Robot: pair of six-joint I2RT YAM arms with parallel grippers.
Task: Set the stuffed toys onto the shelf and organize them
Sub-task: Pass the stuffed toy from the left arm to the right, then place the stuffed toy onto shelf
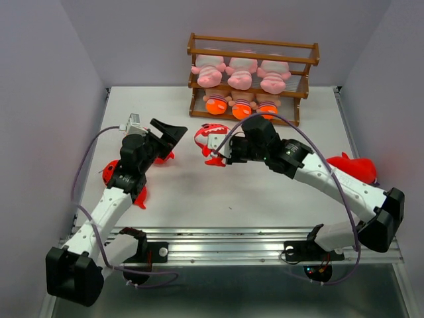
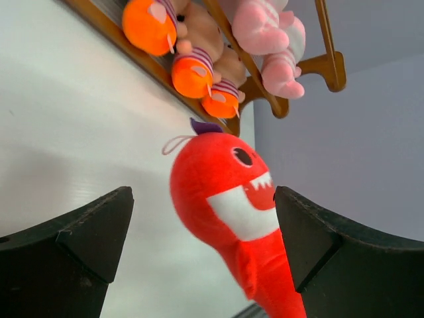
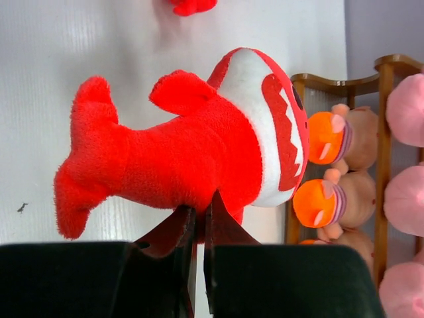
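Note:
The brown wooden shelf (image 1: 311, 54) stands at the back; it also shows in the left wrist view (image 2: 331, 66) and the right wrist view (image 3: 384, 73). Three pink striped animals (image 1: 240, 71) sit on its middle tier and three orange-footed dolls (image 1: 242, 103) on the bottom tier. Its top tier holds nothing. My right gripper (image 1: 222, 150) is shut on the underside of a red shark (image 1: 211, 139), holding it above the table in front of the shelf; the pinch shows in the right wrist view (image 3: 200, 215). My left gripper (image 1: 173, 131) is open and empty, to the shark's left, with the shark (image 2: 225, 199) in its view beyond the fingers.
A red shark (image 1: 354, 167) lies at the right behind my right arm. Other red shark parts (image 1: 110, 171) lie under my left arm, partly hidden. Grey walls close in the table on the left, back and right. A metal rail (image 1: 232, 238) runs along the near edge.

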